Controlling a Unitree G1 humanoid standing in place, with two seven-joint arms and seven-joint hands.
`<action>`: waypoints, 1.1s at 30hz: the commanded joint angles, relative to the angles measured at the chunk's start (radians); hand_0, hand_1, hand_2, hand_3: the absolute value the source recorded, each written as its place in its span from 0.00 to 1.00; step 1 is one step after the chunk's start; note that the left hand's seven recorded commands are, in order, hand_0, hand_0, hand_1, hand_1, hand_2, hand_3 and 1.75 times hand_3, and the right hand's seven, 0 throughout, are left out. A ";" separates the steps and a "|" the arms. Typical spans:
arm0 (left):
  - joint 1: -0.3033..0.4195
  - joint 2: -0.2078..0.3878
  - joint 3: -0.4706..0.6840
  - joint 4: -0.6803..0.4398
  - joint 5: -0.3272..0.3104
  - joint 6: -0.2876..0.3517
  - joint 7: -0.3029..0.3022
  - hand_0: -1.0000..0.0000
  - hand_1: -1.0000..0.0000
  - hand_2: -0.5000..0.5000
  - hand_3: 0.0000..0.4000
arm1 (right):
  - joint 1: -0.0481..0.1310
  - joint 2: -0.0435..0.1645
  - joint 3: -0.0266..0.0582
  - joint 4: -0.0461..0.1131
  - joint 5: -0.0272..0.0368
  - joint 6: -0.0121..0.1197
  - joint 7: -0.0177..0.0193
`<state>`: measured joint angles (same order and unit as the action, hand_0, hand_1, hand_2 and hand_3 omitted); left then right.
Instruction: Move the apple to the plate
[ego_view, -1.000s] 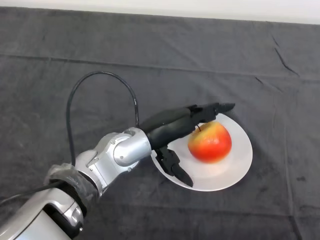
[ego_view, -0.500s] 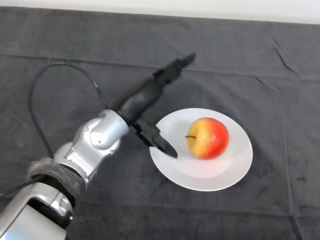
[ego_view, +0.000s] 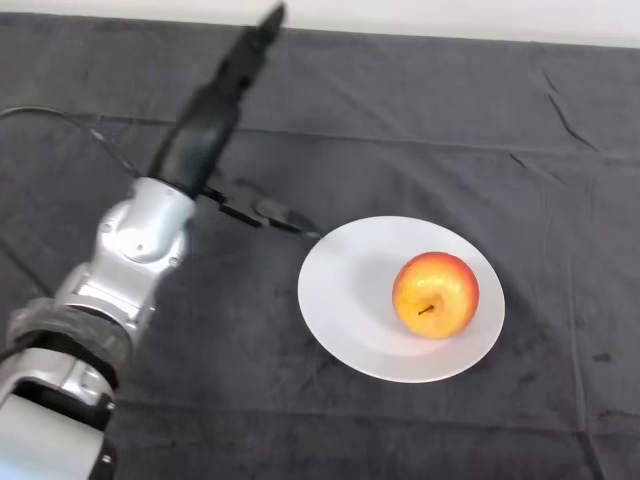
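Note:
A red and yellow apple (ego_view: 436, 294) lies on the white plate (ego_view: 345, 290), right of its middle, stem facing up toward me. My left hand (ego_view: 205, 125) is raised well to the left of the plate, apart from the apple, open with its fingers stretched straight toward the far edge of the table. Its thumb (ego_view: 262, 212) sticks out to the right, its tip close to the plate's left rim. Nothing is held in the hand.
A dark wrinkled cloth (ego_view: 500, 130) covers the whole table. A pale strip of the table's far edge (ego_view: 450, 20) runs along the top of the view.
My hand has swung up and to the left, away from the plate. The apple has rolled slightly right, its stem now facing up.

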<state>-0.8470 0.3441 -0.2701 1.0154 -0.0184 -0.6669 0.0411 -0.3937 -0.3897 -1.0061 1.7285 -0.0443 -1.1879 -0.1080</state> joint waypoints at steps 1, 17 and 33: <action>-0.066 0.041 0.035 0.023 -0.026 -0.026 -0.004 1.00 1.00 0.50 0.00 | 0.112 0.162 -0.0077 0.105 0.0268 0.100 -0.0014; -0.026 0.212 0.229 0.049 -0.117 -0.073 -0.008 1.00 1.00 0.50 0.00 | 0.111 0.163 -0.0108 0.112 0.0277 0.087 0.0024; 0.049 0.352 0.378 0.056 -0.161 -0.090 0.032 1.00 1.00 0.50 0.00 | 0.113 0.162 -0.0139 0.116 0.0268 0.080 0.0056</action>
<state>-0.8384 0.6523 0.0989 1.0407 -0.1628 -0.7377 0.0655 -0.3901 -0.3879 -1.0069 1.7283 -0.0438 -1.1897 -0.1052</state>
